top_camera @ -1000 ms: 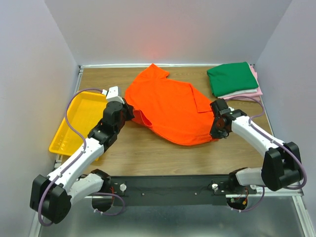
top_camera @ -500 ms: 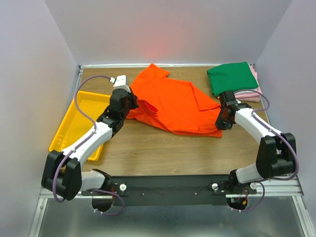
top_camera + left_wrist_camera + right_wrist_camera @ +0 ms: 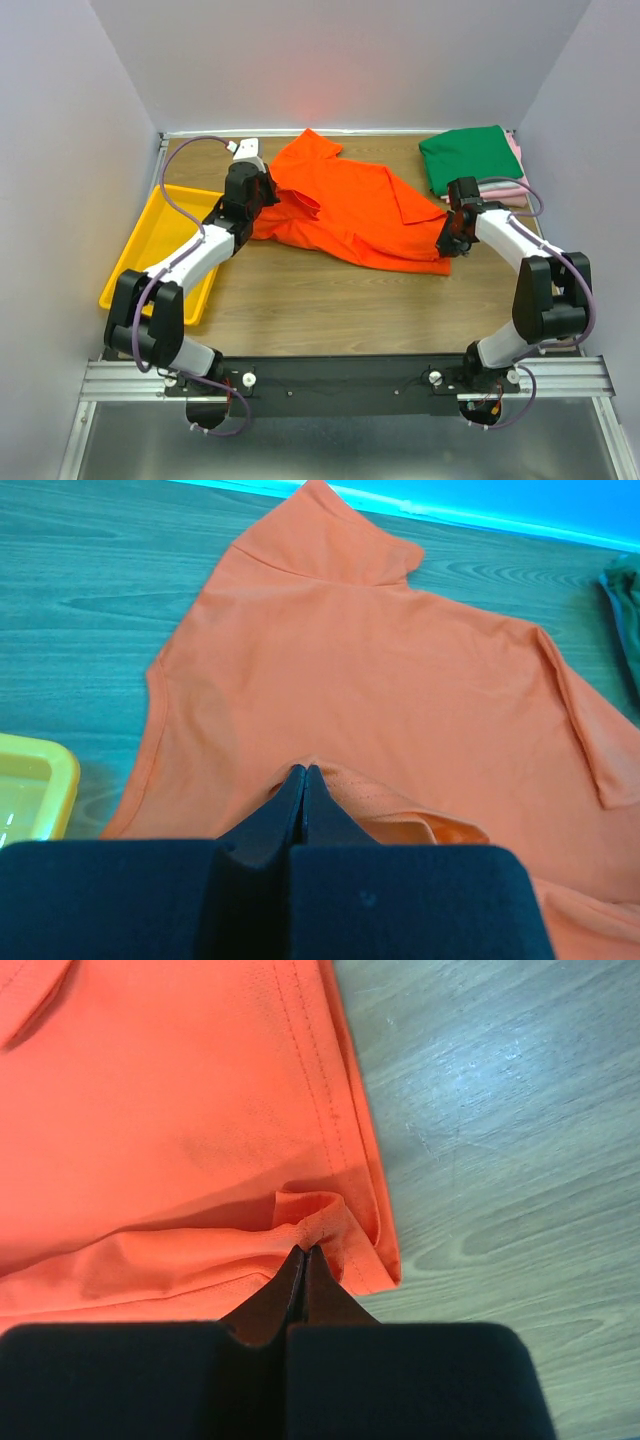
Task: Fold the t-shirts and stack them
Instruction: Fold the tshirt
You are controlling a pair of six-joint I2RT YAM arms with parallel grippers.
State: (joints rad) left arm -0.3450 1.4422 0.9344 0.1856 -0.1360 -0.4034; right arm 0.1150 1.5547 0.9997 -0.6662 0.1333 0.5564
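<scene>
A bright orange t-shirt (image 3: 350, 205) lies partly folded across the middle of the wooden table, its near half doubled over the far half. My left gripper (image 3: 268, 196) is shut on the shirt's left folded edge (image 3: 400, 815); in the left wrist view the gripper (image 3: 305, 770) pinches a ridge of orange cloth. At the shirt's right hem my right gripper (image 3: 448, 238) is shut on the orange t-shirt (image 3: 180, 1110), and the right wrist view has the gripper (image 3: 303, 1250) biting a small pleat near the corner. A stack of folded t-shirts, dark green (image 3: 472, 158) over pink (image 3: 516, 186), sits at the far right.
A yellow plastic tray (image 3: 140, 262) lies along the table's left side, beside my left arm. Grey walls close in the back and both sides. Bare wood (image 3: 330, 300) shows between the shirt and the arm bases.
Both grippers have carried the shirt's near edge away from the bases, toward the back, folding it over itself. The arms now stretch farther across the table.
</scene>
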